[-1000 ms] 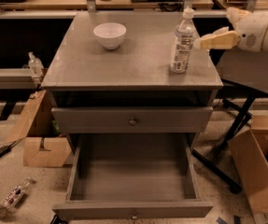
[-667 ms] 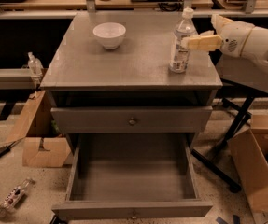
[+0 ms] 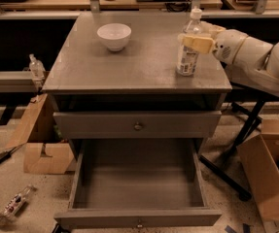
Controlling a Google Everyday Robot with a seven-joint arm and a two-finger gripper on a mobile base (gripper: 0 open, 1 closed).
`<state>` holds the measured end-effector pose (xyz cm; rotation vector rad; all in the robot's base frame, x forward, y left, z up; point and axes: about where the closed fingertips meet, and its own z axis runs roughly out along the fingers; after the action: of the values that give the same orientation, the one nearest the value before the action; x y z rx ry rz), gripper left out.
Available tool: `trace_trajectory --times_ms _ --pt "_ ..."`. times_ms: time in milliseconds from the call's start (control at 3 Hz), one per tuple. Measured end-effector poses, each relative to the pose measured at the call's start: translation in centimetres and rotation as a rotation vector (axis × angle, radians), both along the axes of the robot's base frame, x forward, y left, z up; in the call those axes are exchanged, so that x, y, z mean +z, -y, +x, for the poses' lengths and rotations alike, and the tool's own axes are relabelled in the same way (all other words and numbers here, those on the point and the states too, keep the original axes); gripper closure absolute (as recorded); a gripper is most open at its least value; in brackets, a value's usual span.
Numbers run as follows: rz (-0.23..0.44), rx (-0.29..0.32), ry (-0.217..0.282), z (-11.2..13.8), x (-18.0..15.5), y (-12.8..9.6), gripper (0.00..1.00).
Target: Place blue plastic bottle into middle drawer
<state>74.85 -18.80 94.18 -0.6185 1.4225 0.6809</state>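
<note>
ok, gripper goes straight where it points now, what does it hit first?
The blue plastic bottle; the gripper sits right at its upper half, pointing left. Depth is unclear, they may already touch.

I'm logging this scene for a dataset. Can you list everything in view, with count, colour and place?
blue plastic bottle: one, clear with white cap, upright on the cabinet top, right side
white bowl: one, white, cabinet top, back left
cabinet top: one, grey
upper drawer: one, grey, shut
middle drawer: one, grey, pulled open below it
pump-top bottle: one, clear, left of the cabinet
littered bottle: one, colourful label, lying on the floor, lower left
left cardboard box: one, brown, floor
right cardboard box: one, brown, floor
arm: one, white, reaching in from the right
gripper: one, pale yellow, at the bottle's upper part
</note>
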Motion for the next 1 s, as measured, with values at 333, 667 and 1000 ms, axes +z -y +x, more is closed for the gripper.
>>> trace_trajectory --times_ms 333,667,1000 --pt "-0.001 0.006 0.001 0.04 0.08 -0.40 0.63" --pt "0.000 0.010 0.001 0.07 0.09 -0.68 0.87" --pt "0.000 0.014 0.001 0.09 0.12 -0.96 1.00"
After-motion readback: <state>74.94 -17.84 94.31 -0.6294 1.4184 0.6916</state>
